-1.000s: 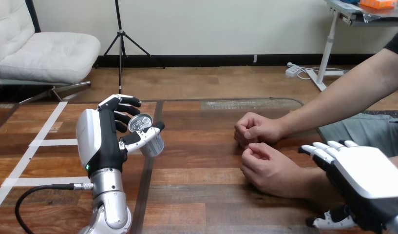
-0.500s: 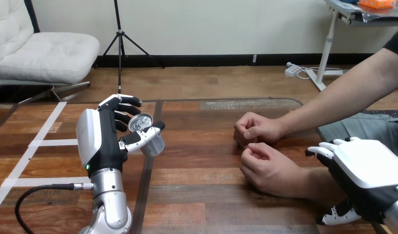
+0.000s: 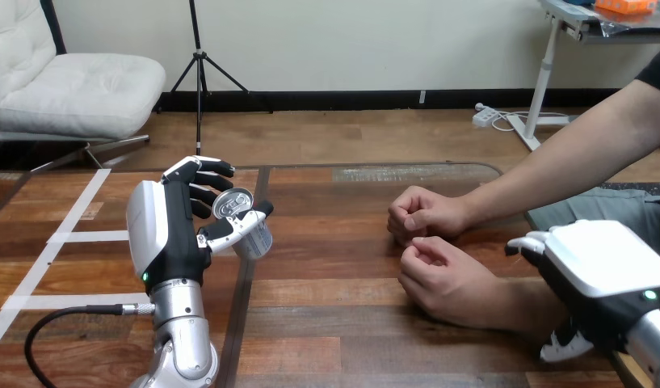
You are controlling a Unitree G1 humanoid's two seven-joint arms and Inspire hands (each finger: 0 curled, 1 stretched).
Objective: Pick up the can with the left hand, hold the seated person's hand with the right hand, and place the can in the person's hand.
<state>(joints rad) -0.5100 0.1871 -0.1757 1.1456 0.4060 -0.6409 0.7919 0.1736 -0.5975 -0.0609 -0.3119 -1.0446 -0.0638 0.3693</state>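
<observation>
Left robot hand point(image 3: 169, 234) grips can point(image 3: 244, 220). Right robot hand point(image 3: 601, 271) beside person's wrist point(image 3: 512, 303), grasp unreadable. Person's near hand point(image 3: 443, 279) fisted: you risk can rolling off.

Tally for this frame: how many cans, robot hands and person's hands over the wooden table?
Silver metal can: 1
Black-and-white robot hands: 2, left robot hand and right robot hand
Person's hands: 2, farther person's hand and nearer person's hand
Total: 5
</observation>
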